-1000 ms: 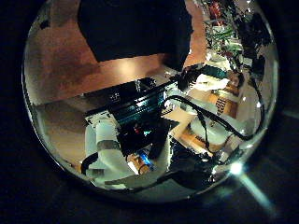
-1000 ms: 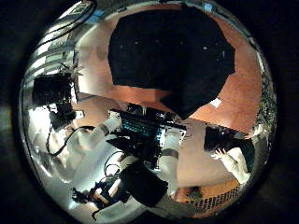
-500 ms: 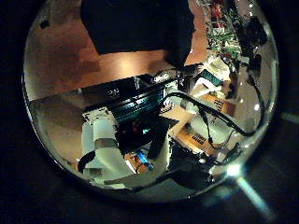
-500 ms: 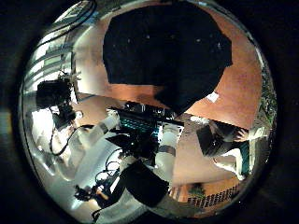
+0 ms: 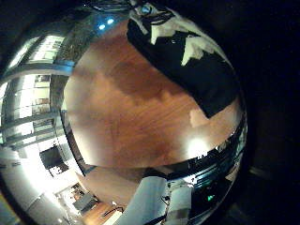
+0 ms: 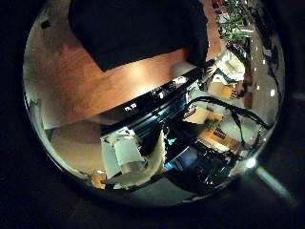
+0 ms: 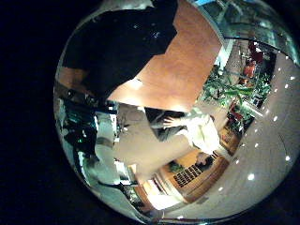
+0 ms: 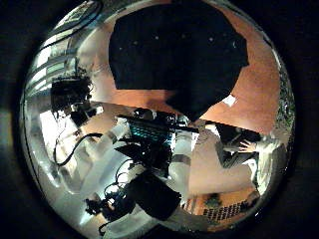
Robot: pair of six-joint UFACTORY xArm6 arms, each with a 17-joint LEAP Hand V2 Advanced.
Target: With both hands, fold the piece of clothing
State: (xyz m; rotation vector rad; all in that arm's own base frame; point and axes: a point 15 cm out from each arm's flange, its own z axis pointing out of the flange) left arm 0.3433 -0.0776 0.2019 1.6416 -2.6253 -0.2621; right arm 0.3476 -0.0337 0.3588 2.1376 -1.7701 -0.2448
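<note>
A dark piece of clothing (image 8: pixel 179 55) lies spread flat on the wooden table (image 8: pixel 264 90), with its sleeves out to the sides. It also shows in the left thumb side palm view (image 6: pixel 133 29), the right little finger side palm view (image 7: pixel 122 47) and the left little finger side palm view (image 5: pixel 211 89). Both palms are well above the table and away from the cloth. The left hand's fingers (image 5: pixel 155 28) reach in straight in front of the clothing and hold nothing.
The table's near edge (image 6: pixel 143 103) runs between the clothing and the arms' side. A small pale patch (image 8: pixel 229 101) lies on the table beside the clothing. Bare wood (image 5: pixel 131 112) lies around the cloth.
The left thumb side palm view has shifted, so the left hand has moved. The right one has shifted only slightly. The clothing lies flat as before.
</note>
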